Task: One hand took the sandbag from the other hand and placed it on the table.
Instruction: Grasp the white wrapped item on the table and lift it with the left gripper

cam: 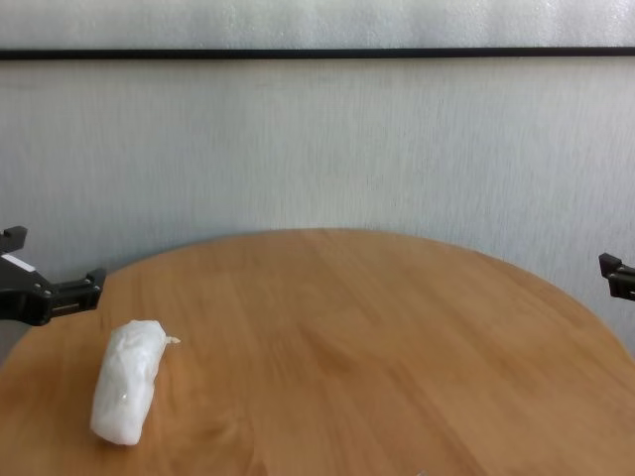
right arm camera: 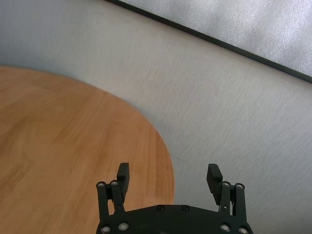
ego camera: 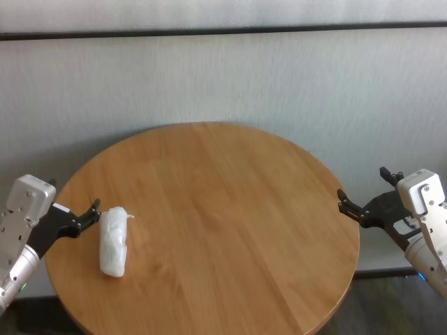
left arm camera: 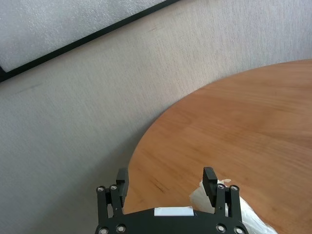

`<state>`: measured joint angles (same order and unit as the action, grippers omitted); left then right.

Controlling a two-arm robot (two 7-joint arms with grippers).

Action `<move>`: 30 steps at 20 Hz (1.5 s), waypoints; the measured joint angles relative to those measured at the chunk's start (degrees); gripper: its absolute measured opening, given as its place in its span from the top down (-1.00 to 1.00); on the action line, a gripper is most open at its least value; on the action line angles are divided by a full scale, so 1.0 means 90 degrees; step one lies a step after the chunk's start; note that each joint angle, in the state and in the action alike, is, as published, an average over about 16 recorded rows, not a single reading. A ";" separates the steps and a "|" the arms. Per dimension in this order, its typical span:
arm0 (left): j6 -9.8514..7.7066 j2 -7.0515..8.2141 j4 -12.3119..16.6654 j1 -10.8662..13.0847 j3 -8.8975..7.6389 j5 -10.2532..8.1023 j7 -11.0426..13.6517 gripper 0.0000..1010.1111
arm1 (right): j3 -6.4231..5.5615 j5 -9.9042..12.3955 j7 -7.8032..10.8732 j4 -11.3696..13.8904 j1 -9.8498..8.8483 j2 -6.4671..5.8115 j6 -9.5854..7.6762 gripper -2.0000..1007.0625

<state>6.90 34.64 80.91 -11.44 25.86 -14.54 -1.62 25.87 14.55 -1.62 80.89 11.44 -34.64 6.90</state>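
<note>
A white, lumpy sandbag (ego camera: 114, 241) lies on a round tabletop (ego camera: 230, 209) of light brown wood grain. It rests on the near left part of the surface, close to the left rim, with its long side running from near to far. A small pinched tip sticks out at its far end, pointing slightly right. Nothing holds it.

Just left of the sandbag's far end is the left end effector (ego camera: 89, 211), black, with two slim fingers, mounted on a pale wrist block with a small green light low on the arm. Its fingers are spread apart with nothing between them. From the head view its tips appear to stop just short of the sandbag, though whether they graze it is hard to tell. In the left wrist view the two fingertips (left arm camera: 210, 178) stand wide apart, and part of the white bag shows behind the right one, on both sides of it.

Well apart, at the right rim of the tabletop, is the right end effector (ego camera: 360, 200), also black and two-fingered. It hangs at the edge of the wood with its fingers spread and empty, pointing in toward the tabletop.

Behind the tabletop rises a pale textured wall (ego camera: 223, 77) with a dark horizontal strip (ego camera: 223, 31) near its top.
</note>
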 joint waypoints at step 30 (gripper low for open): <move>-0.0010 0.0004 0.0011 0.0004 -0.0004 -0.0002 0.0000 -0.98 | 0.0000 0.0000 0.0000 0.0000 0.0000 0.0000 0.0000 -0.99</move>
<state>6.81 34.67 81.00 -11.40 25.82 -14.56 -1.62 25.87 14.55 -1.62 80.89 11.44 -34.64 6.90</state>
